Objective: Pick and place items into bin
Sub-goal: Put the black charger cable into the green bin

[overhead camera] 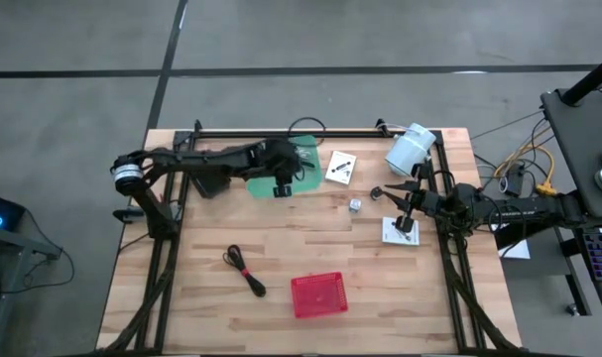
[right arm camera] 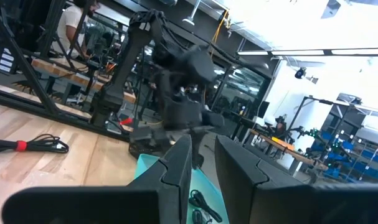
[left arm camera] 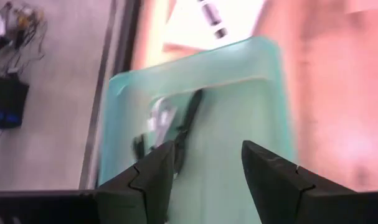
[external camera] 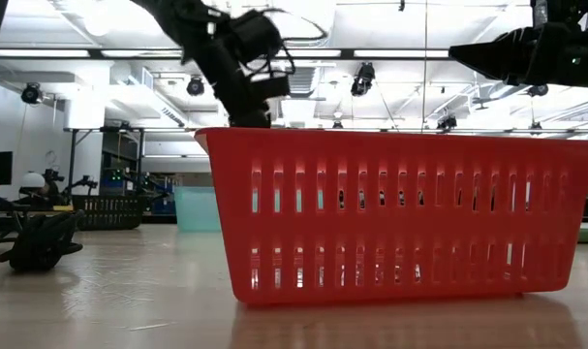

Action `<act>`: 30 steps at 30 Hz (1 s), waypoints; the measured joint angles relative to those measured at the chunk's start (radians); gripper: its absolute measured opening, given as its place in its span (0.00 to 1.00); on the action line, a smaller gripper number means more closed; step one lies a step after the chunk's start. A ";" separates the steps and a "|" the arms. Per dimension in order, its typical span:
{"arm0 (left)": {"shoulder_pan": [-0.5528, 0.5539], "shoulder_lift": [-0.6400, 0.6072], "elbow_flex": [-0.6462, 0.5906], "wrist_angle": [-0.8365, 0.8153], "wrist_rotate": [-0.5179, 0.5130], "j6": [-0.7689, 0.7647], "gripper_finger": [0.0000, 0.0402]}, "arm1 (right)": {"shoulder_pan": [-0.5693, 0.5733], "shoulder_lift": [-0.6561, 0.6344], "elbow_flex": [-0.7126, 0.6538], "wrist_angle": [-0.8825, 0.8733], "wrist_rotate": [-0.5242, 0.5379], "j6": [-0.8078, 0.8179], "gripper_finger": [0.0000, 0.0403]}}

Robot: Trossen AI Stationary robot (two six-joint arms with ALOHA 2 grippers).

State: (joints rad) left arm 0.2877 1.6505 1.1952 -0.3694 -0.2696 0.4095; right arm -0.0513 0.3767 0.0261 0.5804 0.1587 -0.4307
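My left gripper (overhead camera: 282, 186) (left arm camera: 207, 149) hovers open above the teal bin (overhead camera: 306, 162) (left arm camera: 263, 112) at the table's far middle. A thin black cable (left arm camera: 185, 121) and a small silver part (left arm camera: 159, 118) lie inside the bin. My right gripper (overhead camera: 396, 204) (right arm camera: 203, 140) hangs above the table's right side with a narrow gap between its fingers, holding nothing. It is just beyond a white card (overhead camera: 400, 231). Another white card with a black mark (overhead camera: 340, 167) lies right of the bin. A tiny silver part (overhead camera: 354, 205) and a coiled black cable with a red tie (overhead camera: 244, 270) rest on the wood.
A red slotted basket (overhead camera: 318, 295) (external camera: 400, 213) stands near the table's near edge. A large white cylinder (overhead camera: 410, 149) lies at the far right corner. A black frame rail (overhead camera: 281, 131) runs along the far edge. Bare wood lies between the basket and the teal bin.
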 joint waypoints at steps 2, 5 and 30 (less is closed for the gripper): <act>-0.041 0.000 0.018 -0.032 0.000 0.000 0.43 | 0.000 0.000 0.000 0.000 0.000 0.000 0.15; -0.112 0.000 0.043 -0.087 -0.001 -0.003 0.43 | 0.000 0.000 0.000 0.000 0.000 0.000 0.15; -0.728 0.000 0.062 -0.285 0.007 -0.461 0.43 | 0.000 0.000 0.000 0.000 0.000 0.003 0.15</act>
State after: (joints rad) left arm -0.4406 1.6505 1.2574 -0.6544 -0.2631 -0.0512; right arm -0.0509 0.3767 0.0261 0.5800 0.1589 -0.4277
